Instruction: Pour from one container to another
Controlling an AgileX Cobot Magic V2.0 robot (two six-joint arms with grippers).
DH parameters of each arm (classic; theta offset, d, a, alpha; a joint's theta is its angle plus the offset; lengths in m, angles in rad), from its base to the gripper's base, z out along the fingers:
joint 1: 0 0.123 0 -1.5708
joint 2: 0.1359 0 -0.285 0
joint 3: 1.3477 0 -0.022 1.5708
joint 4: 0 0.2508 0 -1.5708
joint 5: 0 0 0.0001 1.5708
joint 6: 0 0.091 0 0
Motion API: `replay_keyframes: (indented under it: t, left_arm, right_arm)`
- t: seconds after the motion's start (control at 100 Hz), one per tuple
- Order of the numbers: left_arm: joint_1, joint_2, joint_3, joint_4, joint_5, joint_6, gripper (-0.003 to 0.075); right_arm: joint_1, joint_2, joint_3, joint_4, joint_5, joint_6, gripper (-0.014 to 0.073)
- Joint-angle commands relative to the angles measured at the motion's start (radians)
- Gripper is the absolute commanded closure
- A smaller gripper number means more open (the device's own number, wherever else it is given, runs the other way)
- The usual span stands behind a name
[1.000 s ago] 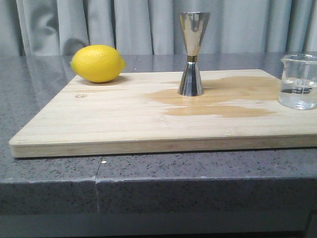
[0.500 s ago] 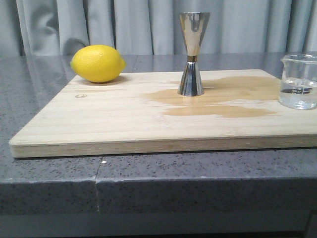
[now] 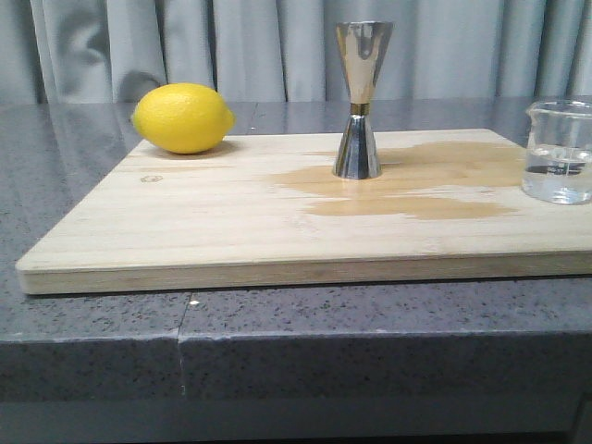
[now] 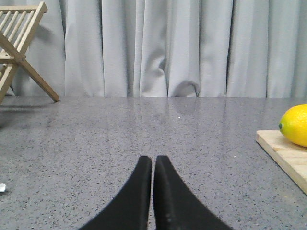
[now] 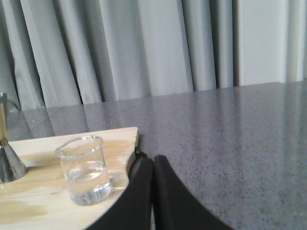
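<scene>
Grey speckled stone counter (image 3: 92, 185), backed by pale grey curtains (image 3: 231, 46). On the counter lies a light wooden cutting board (image 3: 203, 222), the landmark here; a darker damp stain (image 3: 416, 190) spreads across the board's right half. At the board's far left corner rests a yellow lemon (image 3: 182, 117), lying on its side. Near the middle of the board's far part stands the steel jigger (image 3: 360, 100), upright, hourglass-shaped, a thin gold band at its waist, its base at the edge of the stain. At the board's right end stands the glass beaker (image 3: 559, 153), upright, partly filled with clear liquid, dark print on its side, well apart from the jigger. The right wrist view shows the beaker just inside the board's corner, the jigger's lower cone beyond it. Off the board to the left, a slatted wooden rack (image 4: 19, 43) stands far back on the counter. Left gripper (image 4: 152, 165) hangs low over bare counter left of the board, black fingers pressed together, holding nothing. Right gripper (image 5: 153, 165) sits just beside the board's right corner, near the beaker, fingers likewise closed and empty.
</scene>
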Motion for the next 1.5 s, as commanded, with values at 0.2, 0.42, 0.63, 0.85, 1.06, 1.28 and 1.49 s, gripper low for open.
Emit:
replay_keyframes:
  t: [0.2,0.42,0.63,0.85,1.06,1.28,1.49]
  left_arm:
    - [-0.005,0.043,-0.231,-0.019,0.123,-0.007,0.0739]
    - [-0.005,0.221,-0.410,-0.017,0.242,0.044,0.0739]
    - [-0.005,0.328,-0.465,-0.017,0.234,0.051,0.0739]
    - [-0.005,0.347,-0.465,-0.017,0.232,0.051,0.0739]
    - [-0.005,0.347,-0.465,-0.026,0.232,0.051,0.0739]
    - [-0.005,0.347,-0.465,-0.026,0.224,0.046,0.0739]
    - [-0.005,0.347,-0.465,-0.026,0.218,0.046,0.0435]
  right_arm:
    - [-0.006,0.079,-0.296,-0.015,0.271,-0.004,0.0663]
    - [-0.006,0.271,-0.481,-0.022,0.381,-0.019,0.0663]
    - [-0.006,0.357,-0.533,-0.022,0.353,-0.019,0.0663]
    - [-0.006,0.357,-0.533,-0.022,0.350,-0.019,0.0663]
    - [-0.006,0.357,-0.533,-0.022,0.350,-0.019,0.0663]
    - [-0.006,0.357,-0.533,-0.009,0.359,-0.017,0.0648]
    - [-0.006,0.357,-0.533,-0.027,0.352,-0.017,0.0281]
